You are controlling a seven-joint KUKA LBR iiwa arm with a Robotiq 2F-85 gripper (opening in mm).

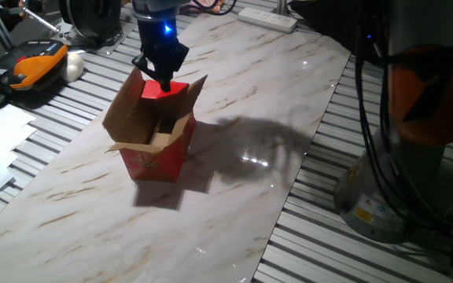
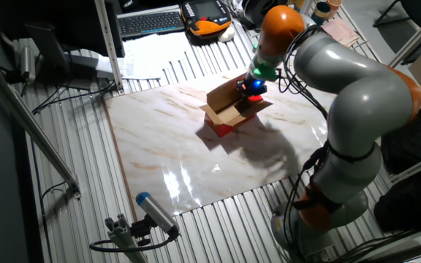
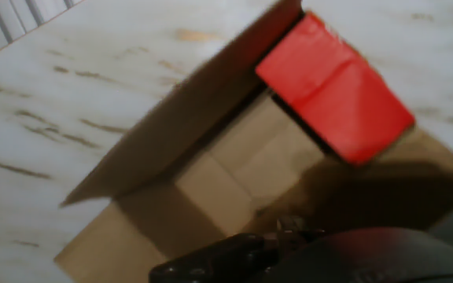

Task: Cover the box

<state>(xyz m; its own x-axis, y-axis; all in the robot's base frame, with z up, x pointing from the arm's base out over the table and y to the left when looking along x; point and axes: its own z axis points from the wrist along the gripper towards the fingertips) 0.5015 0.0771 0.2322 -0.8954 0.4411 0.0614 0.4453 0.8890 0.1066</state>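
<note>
Centrally on the pale marble-patterned counter (image 1: 234,196) stands the box (image 1: 157,153), a small red carton with an orange print on its outer walls and plain brown cardboard inside. It sits upright with its top open: one large flap rises tilted outward on the side toward the keyboards, another sticks up at the opposite side, and a short flap at the near edge in one fixed view hangs outward and low. A fourth flap shows its red face upward, folded in over part of the opening; the hand view shows this red flap (image 3: 335,90) lying across one corner of the brown interior, with the bare inner floor and walls visible beside it. The claw (image 1: 163,79) hangs directly over the box at the red flap, its dark fingers pointing down and their tips at or just above that flap; whether they touch it cannot be told. A blue light glows on the hand above the fingers. The fingers are fully closed, with nothing between them, though the hand view shows only a blurred dark mass at its lower edge. Beyond the counter, on the slatted surface, lie an orange and black handheld device (image 1: 34,64) and a white power strip (image 1: 267,18).
</note>
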